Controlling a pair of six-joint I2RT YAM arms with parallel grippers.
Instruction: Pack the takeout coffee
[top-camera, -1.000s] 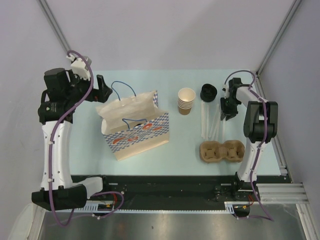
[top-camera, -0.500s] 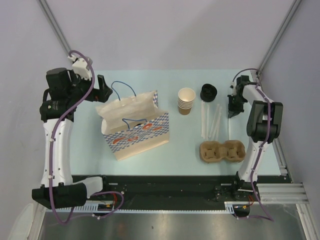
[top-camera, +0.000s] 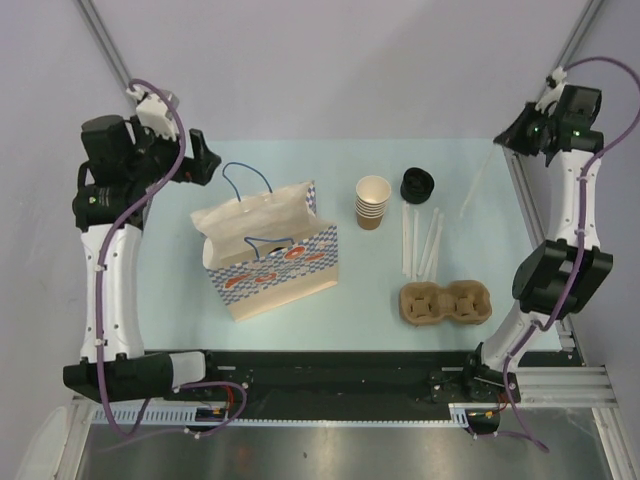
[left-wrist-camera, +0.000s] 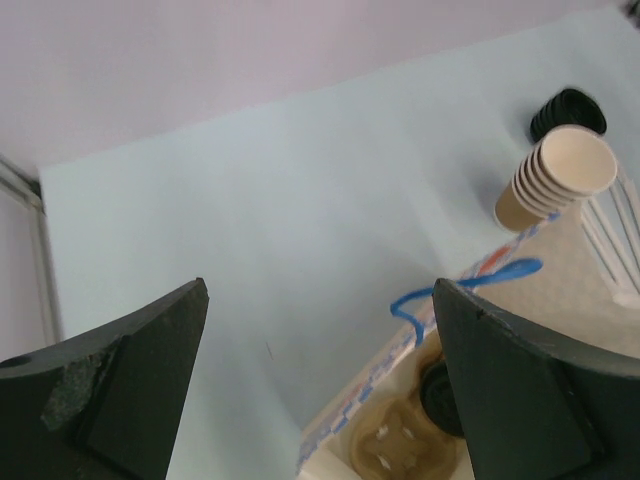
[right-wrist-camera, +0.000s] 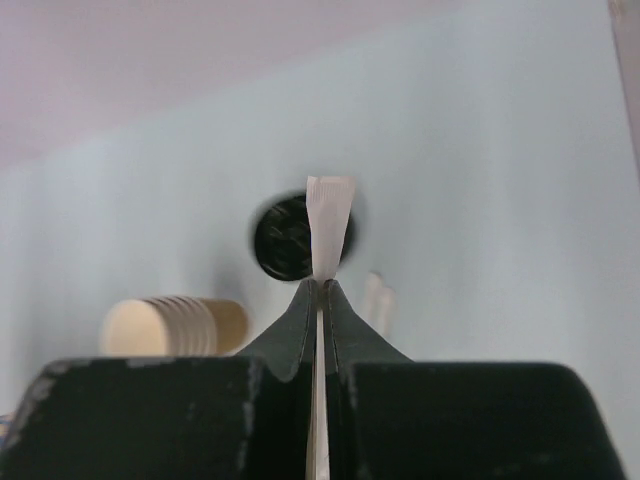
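Observation:
The takeout coffee shows only in the left wrist view, as a black lid (left-wrist-camera: 438, 396) down inside the patterned paper bag (top-camera: 270, 252), beside a tan carrier insert (left-wrist-camera: 392, 447). It is partly hidden behind my finger and hidden in the top view. My left gripper (top-camera: 197, 160) is open and empty, above the table just behind the bag's left end; the blue handle (left-wrist-camera: 470, 285) shows at its right finger. My right gripper (top-camera: 518, 135) is raised at the far right corner, shut on a white paper-wrapped straw (top-camera: 474, 187) that hangs toward the table; the straw also shows in the right wrist view (right-wrist-camera: 330, 222).
A stack of lidless tan cups (top-camera: 373, 201) and a separate black lid (top-camera: 417, 185) stand behind centre. Several wrapped straws (top-camera: 420, 243) lie right of centre. A tan two-cup carrier (top-camera: 446, 303) sits near the front right. A metal rail (top-camera: 545, 260) runs along the right edge.
My right arm has swung up and back to the far right corner, lifting one straw off the table. My left gripper has shifted slightly back and left.

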